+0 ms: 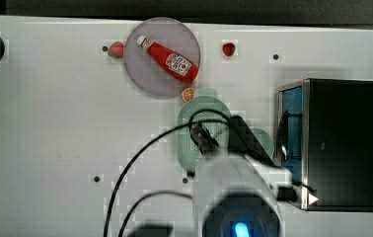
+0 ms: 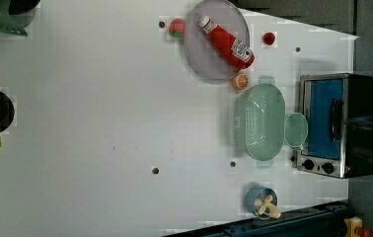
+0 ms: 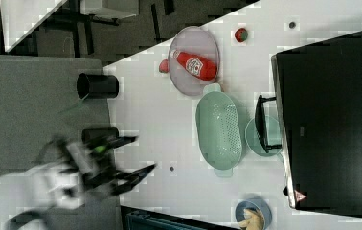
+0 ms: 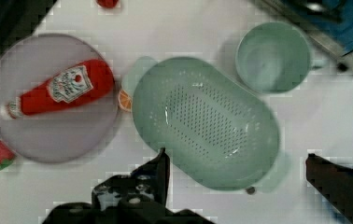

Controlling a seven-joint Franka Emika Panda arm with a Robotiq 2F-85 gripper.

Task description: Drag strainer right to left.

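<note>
The strainer [image 4: 207,121] is a pale green oval colander with a holed basin and tab handles. It lies flat on the white table [image 1: 51,123] beside the grey plate, also seen in the left view [image 2: 261,121] and the right view [image 3: 220,129]. My gripper [image 4: 237,165] hangs above the strainer's rim with its jaws wide open and nothing between them. One dark finger [image 4: 158,170] shows on one side and the other finger [image 4: 326,170] on the far side. In the top view my arm [image 1: 234,182] covers part of the strainer [image 1: 187,143].
A grey plate [image 1: 145,69] carries a red ketchup bottle [image 1: 172,59], with an orange slice [image 1: 188,94] between plate and strainer. A green cup [image 2: 295,130] sits between the strainer and a toaster oven [image 1: 337,143]. Strawberries [image 1: 116,49] lie near the plate. A blue cup [image 2: 261,200] stands near the table edge.
</note>
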